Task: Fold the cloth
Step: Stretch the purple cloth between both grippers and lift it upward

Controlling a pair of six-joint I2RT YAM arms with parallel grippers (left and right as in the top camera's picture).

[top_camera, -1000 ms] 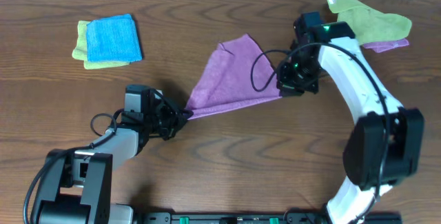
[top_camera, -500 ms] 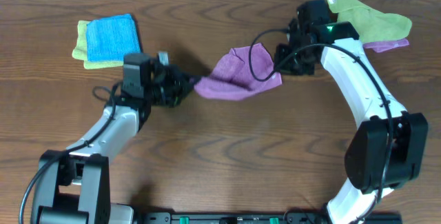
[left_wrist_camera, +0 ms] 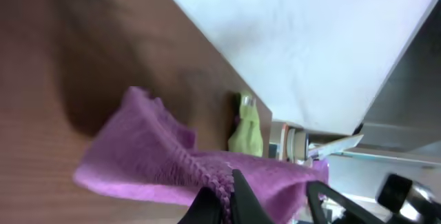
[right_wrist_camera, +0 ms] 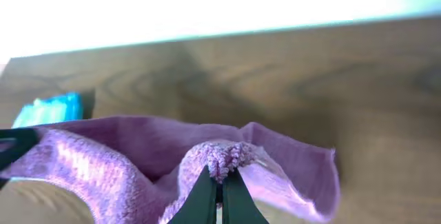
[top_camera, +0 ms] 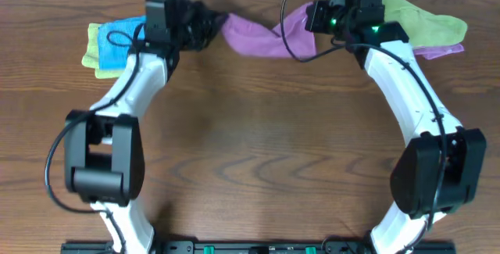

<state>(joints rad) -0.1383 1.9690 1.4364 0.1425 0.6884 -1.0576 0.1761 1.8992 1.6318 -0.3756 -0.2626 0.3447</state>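
Gripping the cloth [top_camera: 258,41] at both ends: left fingers [top_camera: 213,26] closed on its left tip, right fingers [top_camera: 311,18] closed on a bunched fold at its right. Hangs between them as a slack, crumpled band near the far edge of the worktop [top_camera: 258,152], dipping in the middle. Touching the wood there or not: cannot tell.

Probably partway through carrying the cloth to lay it out, with no neat fold made yet. To do this well:

- Draw the two grips apart just enough to take out the sag, without tugging the hem from either pinch.
- Hold both ends level, so as to set down a straight edge.
- Move toward the bare middle of the worktop before lowering, given so little room to spread it this close to the far edge.
- Lower gently, let the loose part settle flat, then check for matched corners before letting go.

Around, to the left: a blue cloth [top_camera: 113,39] folded atop a lime-green cloth [top_camera: 94,51], just beside the left arm [top_camera: 133,74]. To the right: a second green cloth [top_camera: 426,19] lying rumpled over a purple scrap [top_camera: 441,50], just behind the right arm [top_camera: 406,74].

Mind the black cable [top_camera: 283,27] of the right arm, looped across the right part of the cloth and liable to snag. Avoid sweeping either pile when swinging the arms inward.
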